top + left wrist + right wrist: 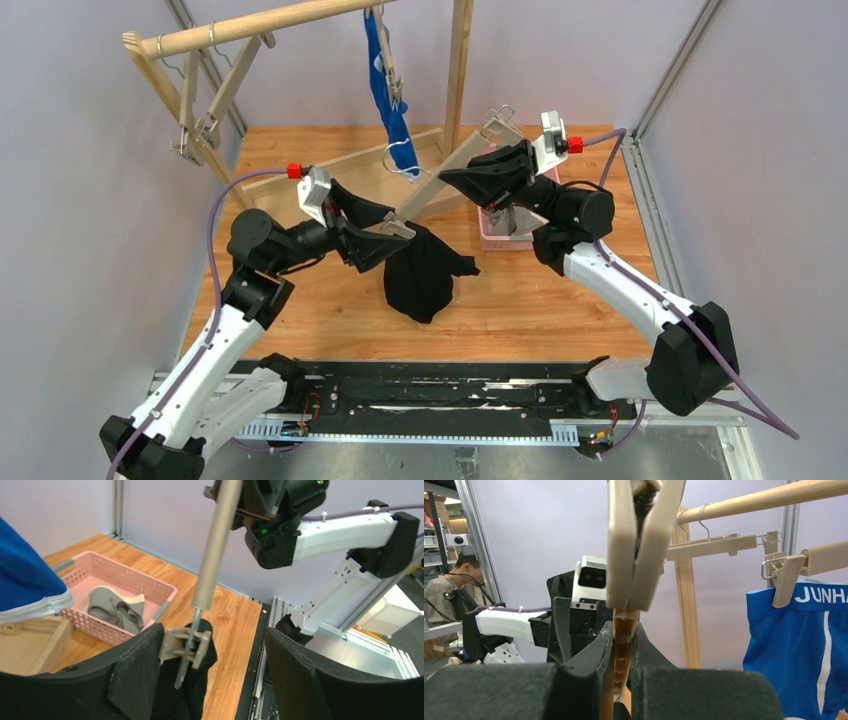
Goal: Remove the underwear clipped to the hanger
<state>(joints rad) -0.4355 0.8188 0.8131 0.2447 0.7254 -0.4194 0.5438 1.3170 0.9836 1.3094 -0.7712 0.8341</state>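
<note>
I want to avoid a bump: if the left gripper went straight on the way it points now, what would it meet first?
Most likely the hanger clip on the black underwear. It sits just ahead of the left gripper, between its open fingers and close to one of them. Depth is hard to judge.

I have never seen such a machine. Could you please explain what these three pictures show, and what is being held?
These are two robot arms bolted at a table edge. One picture looks down from above; the other two come from a camera on each wrist. The right hand is shut on a beige hanger. The left hand stands open around the hanger's clip, from which black underwear hangs above the table. A pink basket holds a grey garment. From the wooden rack hangs blue underwear.
</note>
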